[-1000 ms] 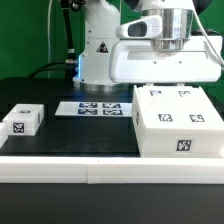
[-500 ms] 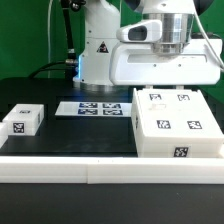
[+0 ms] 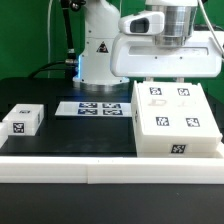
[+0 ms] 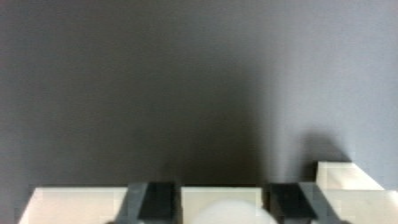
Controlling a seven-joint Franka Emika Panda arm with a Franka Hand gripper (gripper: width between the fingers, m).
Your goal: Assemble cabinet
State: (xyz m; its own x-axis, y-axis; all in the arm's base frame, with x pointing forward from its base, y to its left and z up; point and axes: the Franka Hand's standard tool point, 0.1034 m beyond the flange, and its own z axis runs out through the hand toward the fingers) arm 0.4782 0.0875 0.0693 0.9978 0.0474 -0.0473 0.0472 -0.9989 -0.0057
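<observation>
Exterior view read as a clock face.

- Cabinet (image 3: 175,125): big white tagged box, sits on the black table (image 3: 60,142) at about 4 o'clock. It is tilted, back edge raised, tags on top and front facing out, so it reads as the part the gripper is holding and moving.
- Gripper (image 4: 221,205): up at about 2 o'clock, at the cabinet's back edge. In the wrist view, the two dark fingers (image 4: 157,203) bracket a white piece that fills the gap between them. Jaws look pressed onto it, pinching.
- White panel (image 3: 165,62): broad slab level under the wrist, the gripper's own housing.
- Small white block (image 3: 22,120): 9 o'clock, well apart, out of the working path.
- Marker board (image 3: 95,107): near centre, just beside the cabinet, untouched.

Judgement: tilting the cabinet, held at its back edge. Risk is a skewed descent catching an edge.
</observation>
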